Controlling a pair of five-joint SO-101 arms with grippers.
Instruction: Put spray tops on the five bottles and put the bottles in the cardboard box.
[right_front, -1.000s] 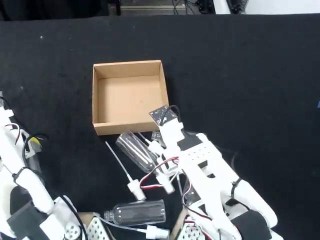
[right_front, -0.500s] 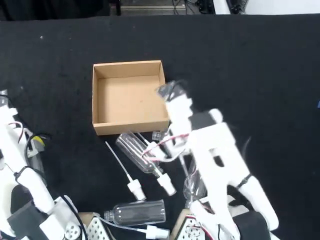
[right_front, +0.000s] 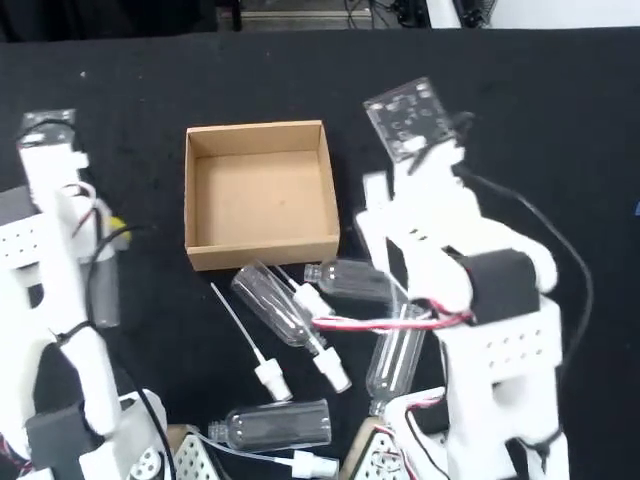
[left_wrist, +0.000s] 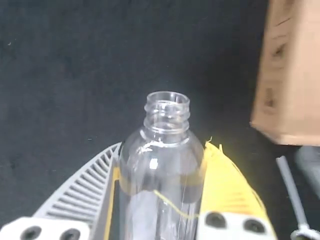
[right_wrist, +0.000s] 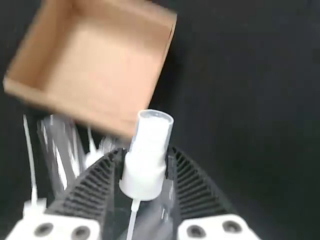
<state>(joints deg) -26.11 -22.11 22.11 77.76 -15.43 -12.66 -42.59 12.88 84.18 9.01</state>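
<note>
L fingers: our left gripper is clamped round the shoulder of a clear bottle. Its neck is open, w/ no top on it.
Bottle spot: held at the left of the counter, left of the cardboard box.
R fingers: our right gripper is closed on a white spray top at its collar. The dip tube hangs below, and the top is held up right of the box.
Box: mid counter, no bottle in it yet.
Other stock: four bottles lie near of the box, w/ loose tops among them.
Handling, bottle: we judge it light, thin-walled and slick. It'll prob. dent, so grip the body near the shoulder w/ modest squeeze.
Handling, top: small and stiff, but the tube is bendy. We'd hold it by the collar and keep the tube free to enter the neck.
</note>
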